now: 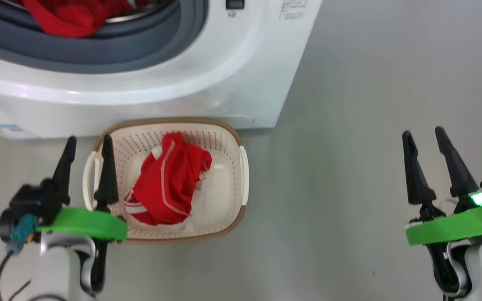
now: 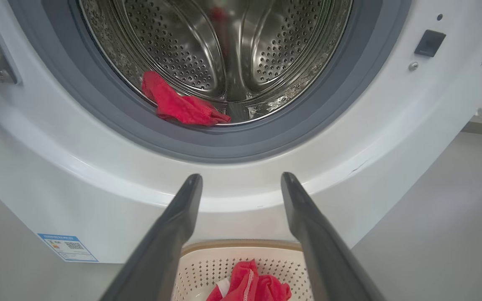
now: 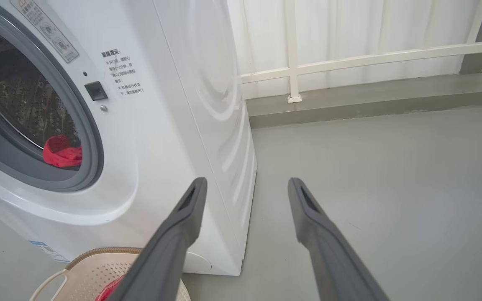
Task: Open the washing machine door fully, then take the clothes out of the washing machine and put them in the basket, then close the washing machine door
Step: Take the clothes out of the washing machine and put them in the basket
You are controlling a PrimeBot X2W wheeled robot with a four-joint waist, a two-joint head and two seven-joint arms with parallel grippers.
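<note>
Basket (image 1: 241,167) sits close before the washing machine (image 1: 224,83) for short transfers; striped red garment (image 1: 170,179) lies inside; red piece (image 2: 182,106) lies in the drum (image 2: 266,50); left hand (image 1: 89,139) and right hand (image 1: 423,132) gape empty.

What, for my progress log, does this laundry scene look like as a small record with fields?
washing machine: opening uncovered, steel drum in view
drum garment: red, lying at the drum's front lip
basket: on the floor, in front of the machine
basket garment: red with white stripes, inside the basket
left claw: open, empty, at the basket's left rim
right claw: open, empty, over the floor right of the basket
task stage: one garment in the basket, one left in the drum
</note>
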